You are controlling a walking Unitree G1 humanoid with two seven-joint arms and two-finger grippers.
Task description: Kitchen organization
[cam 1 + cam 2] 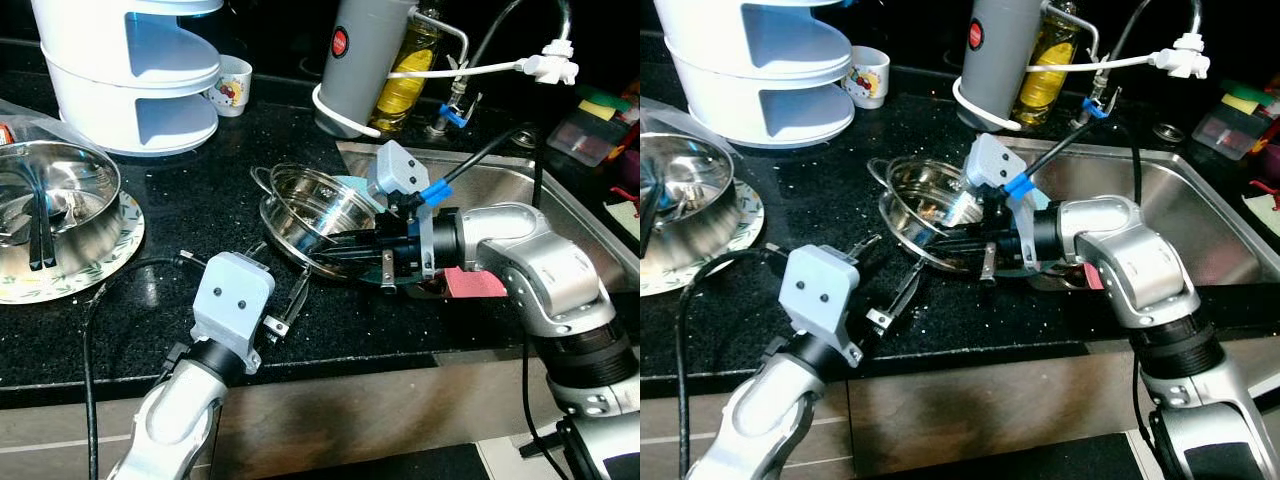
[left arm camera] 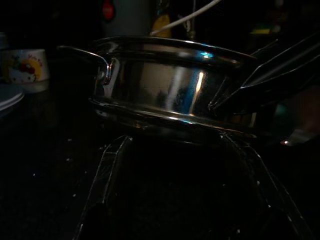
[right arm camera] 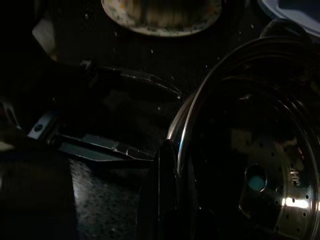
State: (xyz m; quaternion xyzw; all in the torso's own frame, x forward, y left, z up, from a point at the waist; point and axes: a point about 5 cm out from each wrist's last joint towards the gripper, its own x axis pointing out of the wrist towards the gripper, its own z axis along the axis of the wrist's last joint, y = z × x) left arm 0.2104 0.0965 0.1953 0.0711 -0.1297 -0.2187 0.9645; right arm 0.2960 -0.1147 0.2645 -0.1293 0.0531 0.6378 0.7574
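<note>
Beside the sink point(image 1: 520, 190), the right gripper point(image 1: 345, 255) clamps the tilted steamer point(image 1: 315, 215) by its rim on the bench point(image 1: 200, 190). The left gripper point(image 1: 285, 295), jaws spread, waits just short. Likely mid-lift; next needs a steady carry.

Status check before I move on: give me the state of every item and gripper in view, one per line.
Steel steamer pot: tilted on the counter at the sink edge.
Right gripper: shut on the pot's rim.
Left gripper: open, fingers on the counter before the pot.
Steel bowl: upright on a floral plate.
Mug: upright.
</note>
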